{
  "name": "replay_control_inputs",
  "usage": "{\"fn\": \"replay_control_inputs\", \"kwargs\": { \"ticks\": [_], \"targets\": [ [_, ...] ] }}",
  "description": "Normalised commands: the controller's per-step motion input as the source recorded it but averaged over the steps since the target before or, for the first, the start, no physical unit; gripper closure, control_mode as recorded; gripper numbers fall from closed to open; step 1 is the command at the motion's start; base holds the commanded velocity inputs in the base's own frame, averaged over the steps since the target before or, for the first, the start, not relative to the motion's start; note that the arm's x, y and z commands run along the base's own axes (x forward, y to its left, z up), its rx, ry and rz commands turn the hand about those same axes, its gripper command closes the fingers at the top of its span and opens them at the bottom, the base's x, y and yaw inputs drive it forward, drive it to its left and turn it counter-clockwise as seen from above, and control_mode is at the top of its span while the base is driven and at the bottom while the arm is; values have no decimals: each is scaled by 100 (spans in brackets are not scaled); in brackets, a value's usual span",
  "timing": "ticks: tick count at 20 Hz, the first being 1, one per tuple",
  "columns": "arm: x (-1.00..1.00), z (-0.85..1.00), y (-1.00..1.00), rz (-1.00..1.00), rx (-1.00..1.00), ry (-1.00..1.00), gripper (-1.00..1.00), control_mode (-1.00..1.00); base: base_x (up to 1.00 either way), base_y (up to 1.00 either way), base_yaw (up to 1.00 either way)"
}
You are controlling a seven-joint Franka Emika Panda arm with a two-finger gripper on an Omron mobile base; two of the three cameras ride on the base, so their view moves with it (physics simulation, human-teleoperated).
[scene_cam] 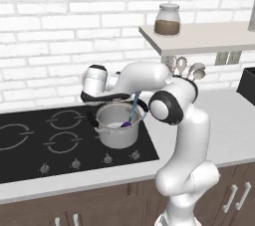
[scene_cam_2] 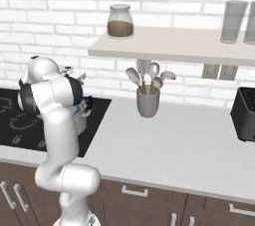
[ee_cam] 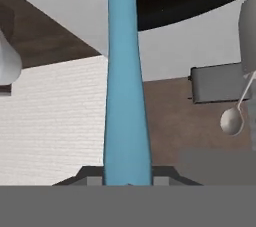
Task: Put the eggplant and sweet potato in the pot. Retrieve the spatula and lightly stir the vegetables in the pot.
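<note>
I can read no brand, label or writing anywhere; the jar (scene_cam: 167, 20) of brown stuff on the shelf (scene_cam: 199, 38) above and to the right of the tool carries nothing legible. The surface (scene_cam_2: 174, 145) is pale grey with a black cooktop (scene_cam: 30, 145) set into it, a row of knobs along its front edge, brown cabinet fronts below and a white brick wall behind. From the left base view I see the pot (scene_cam: 118, 129) on the right front burner, directly under the tool, with the teal spatula (scene_cam: 133, 108) slanting down into it and a dark purple eggplant (scene_cam: 126, 125) at its lower end inside the pot. In the hand view the tool (ee_cam: 127, 181) is pinching the spatula, whose blue handle rises straight up from between the finger tips. The tool itself is hidden behind the arm in both base views, and from the right base view the pot is almost wholly covered by the arm. To the tool's right stands a grey utensil cup (scene_cam_2: 148, 101) holding pale spoons (scene_cam_2: 149, 76), and further right a dark appliance (scene_cam_2: 245, 114) cut off at the edge. I cannot make out a sweet potato in the pot.
</note>
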Motion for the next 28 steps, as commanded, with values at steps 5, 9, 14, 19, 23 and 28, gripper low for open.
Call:
{"fn": "replay_control_inputs", "kwargs": {
  "ticks": [5, 9, 14, 19, 23, 28],
  "targets": [
    [3, -33, 17, -7, -18, 0, 100, -100, 0, 0, 0],
    [3, -20, 9, -7, -17, 0, 100, -100, 0, 0, 0],
    [-12, -7, 25, -6, -9, 0, 100, -100, 0, 0, 0],
    [0, -22, 33, -2, 0, 0, 100, -100, 0, 0, 0],
    [-4, -20, 14, -1, 4, -1, 100, -100, 0, 0, 0],
    [-15, -5, 11, 0, 5, -4, 100, -100, 0, 0, 0]
  ]
}}
